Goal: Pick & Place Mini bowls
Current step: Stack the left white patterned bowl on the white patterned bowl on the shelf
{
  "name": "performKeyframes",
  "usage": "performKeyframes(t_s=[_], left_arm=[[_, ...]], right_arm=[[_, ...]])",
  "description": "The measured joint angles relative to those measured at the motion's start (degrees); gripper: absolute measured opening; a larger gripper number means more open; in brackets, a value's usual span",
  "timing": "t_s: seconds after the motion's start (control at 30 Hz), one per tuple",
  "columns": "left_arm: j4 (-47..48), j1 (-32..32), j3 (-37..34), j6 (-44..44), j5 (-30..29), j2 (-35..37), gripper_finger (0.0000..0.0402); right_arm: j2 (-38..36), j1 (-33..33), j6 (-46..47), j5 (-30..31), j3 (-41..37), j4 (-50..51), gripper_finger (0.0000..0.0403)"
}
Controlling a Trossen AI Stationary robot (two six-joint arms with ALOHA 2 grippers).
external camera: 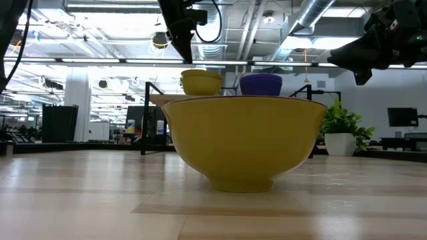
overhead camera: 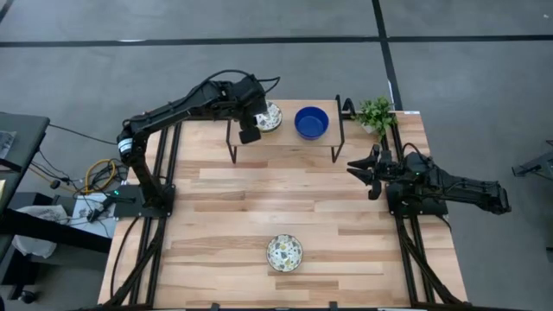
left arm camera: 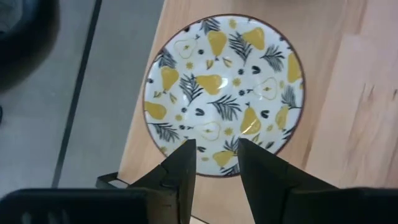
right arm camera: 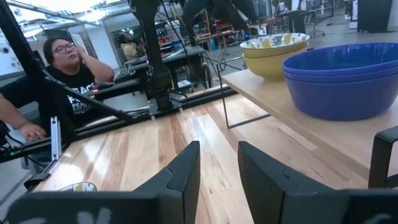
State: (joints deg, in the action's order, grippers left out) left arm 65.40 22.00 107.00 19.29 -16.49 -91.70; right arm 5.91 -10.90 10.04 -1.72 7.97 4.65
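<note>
Left gripper [left arm camera: 214, 168] hangs over the patterned bowl [left arm camera: 224, 93] on the shelf [overhead camera: 285, 138], fingers slightly apart, holding nothing. Right gripper [right arm camera: 217, 171], narrowly parted, empty, waits above the table's right side.

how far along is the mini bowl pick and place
Early on, it seems. One pear-patterned yellow bowl sits alone on the wooden table's near edge, likely already placed. The left end effector hovers open over the patterned bowl stack on the raised shelf, gripping nothing yet. The stacked blue bowls remain on the shelf. The right end effector waits at the table's right side, holding nothing.
</note>
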Motion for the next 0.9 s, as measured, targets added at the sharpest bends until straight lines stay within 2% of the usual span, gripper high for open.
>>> performKeyframes(t_s=[0.2, 0.9], left_arm=[[-0.15, 1.74, 0.0, -0.27, 3.37, 0.0, 0.0117], [-0.13, 2.53, 0.02, -3.04, 6.16, -0.02, 0.0117]], right_arm=[[0.0, -0.01, 0.0, 0.0, 0.0, 0.06, 0.0098], [0.0, 0.0, 0.02, 0.0, 0.0, 0.08, 0.0098]])
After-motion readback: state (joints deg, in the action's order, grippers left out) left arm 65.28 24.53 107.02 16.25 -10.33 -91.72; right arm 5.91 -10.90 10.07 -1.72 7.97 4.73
